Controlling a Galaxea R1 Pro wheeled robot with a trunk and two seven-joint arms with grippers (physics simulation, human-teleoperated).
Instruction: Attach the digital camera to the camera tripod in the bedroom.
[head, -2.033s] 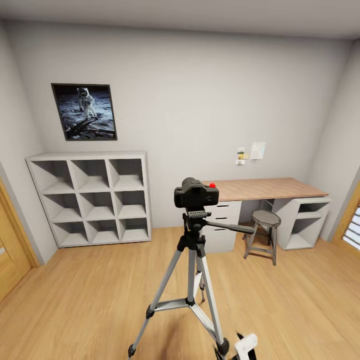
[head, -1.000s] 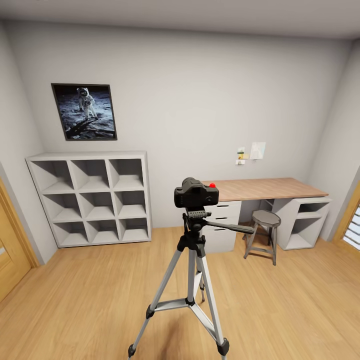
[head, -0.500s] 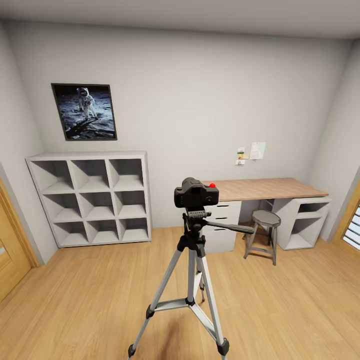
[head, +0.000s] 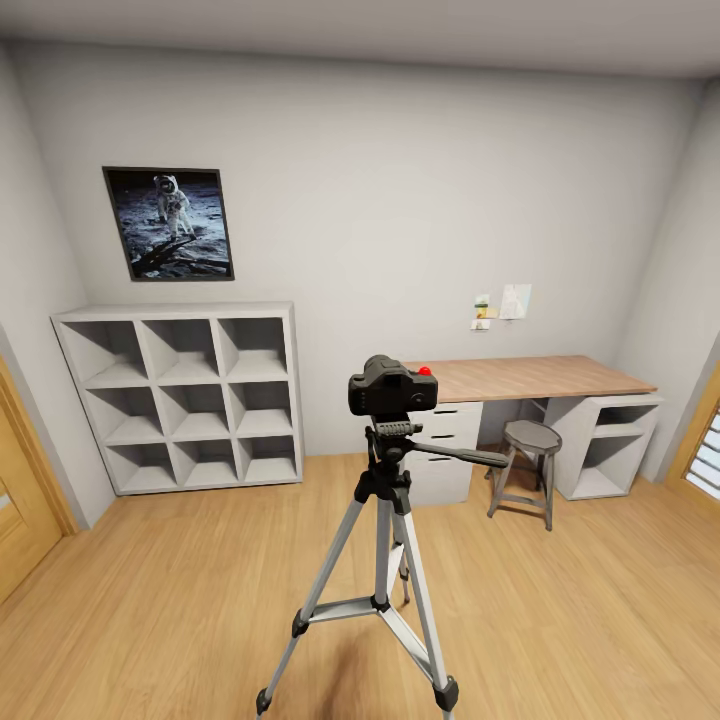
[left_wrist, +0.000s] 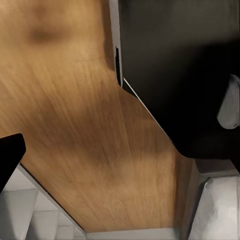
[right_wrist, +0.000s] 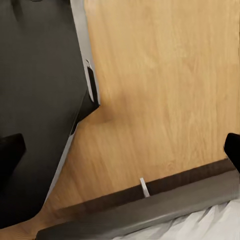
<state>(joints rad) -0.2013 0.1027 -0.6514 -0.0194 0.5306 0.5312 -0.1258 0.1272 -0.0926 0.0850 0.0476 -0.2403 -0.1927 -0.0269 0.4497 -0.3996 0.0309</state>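
While both fingers' grip unclear, digital camera (head: 390, 388) atop camera tripod (head: 385, 560), shelves (head: 185, 395) bare.

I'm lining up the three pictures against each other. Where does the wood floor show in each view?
Head view: the wood floor spans the lower part, under the camera tripod.
Left wrist view: the floor runs as a broad band beside a dark panel.
Right wrist view: the floor lies beside a similar dark panel.
Shared landmark: the floor's light plank grain; the grey-edged dark panel links the two wrist views.
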